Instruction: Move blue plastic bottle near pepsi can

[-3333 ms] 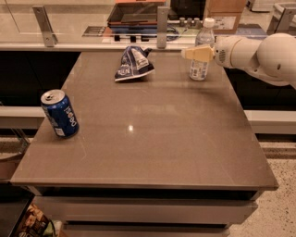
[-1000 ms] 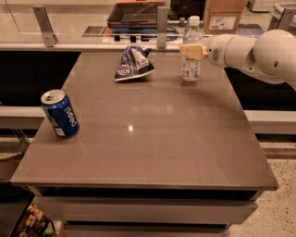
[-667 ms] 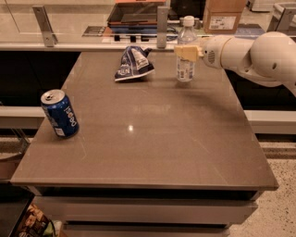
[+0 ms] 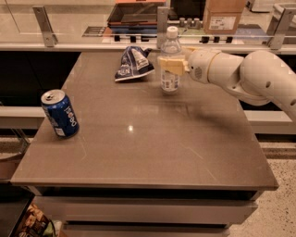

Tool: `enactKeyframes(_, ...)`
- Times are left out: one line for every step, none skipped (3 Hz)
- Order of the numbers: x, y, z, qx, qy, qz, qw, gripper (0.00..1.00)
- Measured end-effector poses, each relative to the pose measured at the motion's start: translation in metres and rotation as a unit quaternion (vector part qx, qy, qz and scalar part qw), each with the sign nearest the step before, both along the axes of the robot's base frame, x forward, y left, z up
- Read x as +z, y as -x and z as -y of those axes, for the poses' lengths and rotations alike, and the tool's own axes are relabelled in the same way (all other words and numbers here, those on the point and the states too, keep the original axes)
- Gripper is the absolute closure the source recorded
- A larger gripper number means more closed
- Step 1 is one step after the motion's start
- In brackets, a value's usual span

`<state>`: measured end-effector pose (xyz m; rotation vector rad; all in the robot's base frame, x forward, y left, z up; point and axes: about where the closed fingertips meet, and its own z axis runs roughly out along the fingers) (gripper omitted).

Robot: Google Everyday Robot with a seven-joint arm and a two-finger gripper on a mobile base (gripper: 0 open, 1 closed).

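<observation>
Item 1. Table [image 4: 152, 148]: grey-brown flat top. The near edge runs across the bottom of the view, with a pale drawer front beneath it.

Item 2. Pepsi can [image 4: 60, 114]: blue with white lettering and a silver top. It stands upright at the left edge of the table, closer to the near-left corner than to the far-left one. Nothing touches it.

Item 3. Blue plastic bottle [image 4: 170, 82]: clear body, white screw cap, white label with bluish print. It is upright in the far half of the table, slightly right of the middle and short of the far edge, well apart from the pepsi can. Whether its base rests on the surface or hangs just above it cannot be told.

Item 4. Gripper [image 4: 167, 65]: beige fingers [image 4: 172, 64] closed around the bottle's upper body, below the cap, holding it from the right side.

Item 5. Arm [image 4: 252, 76]: white and rounded, reaching in from the right edge of the table to the gripper.

Item 6. Snack bag [image 4: 133, 63]: blue and white, crumpled. It lies near the far edge, just left of the bottle and apart from it.

Item 7. Beyond the far edge: a metal rail with upright posts [image 4: 44, 24], a dark tray [image 4: 136, 13] and a cardboard box [image 4: 224, 16].
</observation>
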<state>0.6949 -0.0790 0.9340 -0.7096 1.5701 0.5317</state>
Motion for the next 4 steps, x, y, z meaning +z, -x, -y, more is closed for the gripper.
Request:
enactKeyframes(0.001, 0.031, -0.025, 0.016, 0.005, 0.01, 0.9998, 1.0)
enactKeyframes(0.008, 0.061, -0.043, 0.02, 0.014, 0.0, 0.9997, 1.0)
enactKeyframes(0.018, 0.085, -0.059, 0.037, 0.016, -0.007, 0.9992, 1.0)
enactKeyframes(0.019, 0.098, -0.076, 0.069, 0.005, -0.022, 0.9974, 1.0)
